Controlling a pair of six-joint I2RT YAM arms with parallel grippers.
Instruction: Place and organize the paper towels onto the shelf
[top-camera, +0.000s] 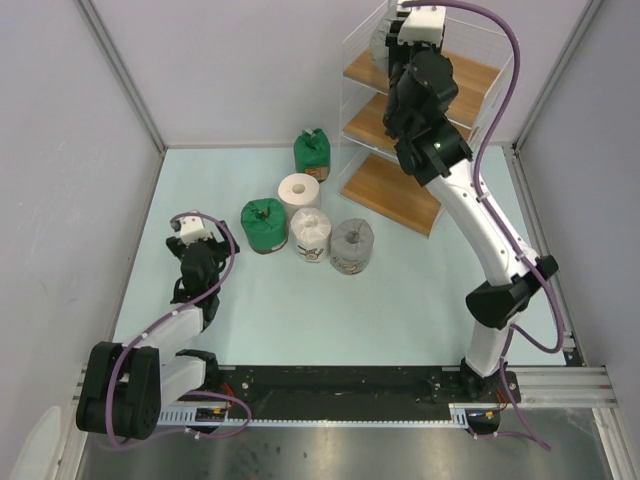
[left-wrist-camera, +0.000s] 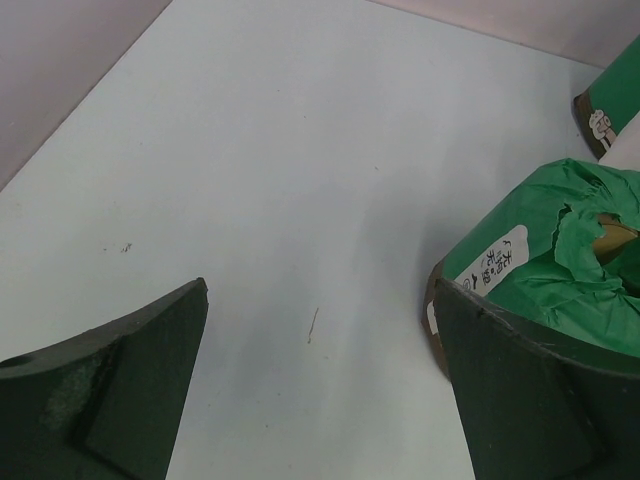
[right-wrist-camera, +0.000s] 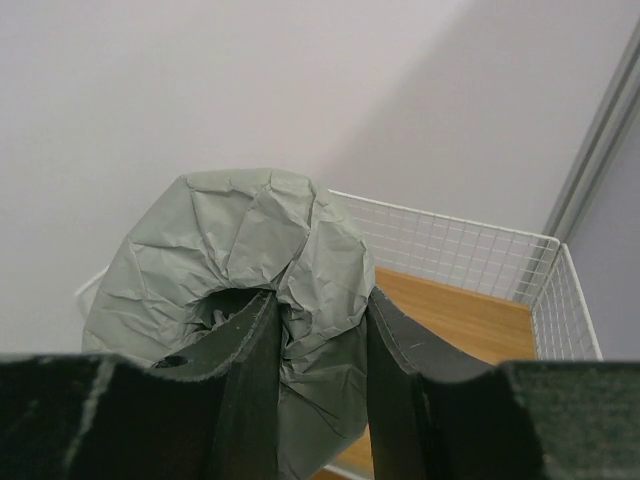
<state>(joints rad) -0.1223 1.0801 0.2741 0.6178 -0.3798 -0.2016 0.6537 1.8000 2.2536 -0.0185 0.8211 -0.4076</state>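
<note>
Progress was slight: the right hand (right-wrist-camera: 320, 300) pinched one grey roll (right-wrist-camera: 250, 235) above the shelf (right-wrist-camera: 470, 312) (top board, not yet released), five other rolls (top-camera: 310, 233) sat on the desk (top-camera: 400, 300), and the left hand (left-wrist-camera: 320, 290) gaped empty.

The pale table (top-camera: 400, 300) carries five rolls (top-camera: 310, 233) and, seemingly, the shelf (top-camera: 390, 195).

Only real text: a white label (left-wrist-camera: 497, 262) on the near green roll (left-wrist-camera: 560, 250), with a short column of black East Asian characters, too small to read for sure. The far green roll (left-wrist-camera: 612, 95) has a small cartoon face print. Print on the white-wrapped roll (top-camera: 310, 235) is too blurred to read.
</note>
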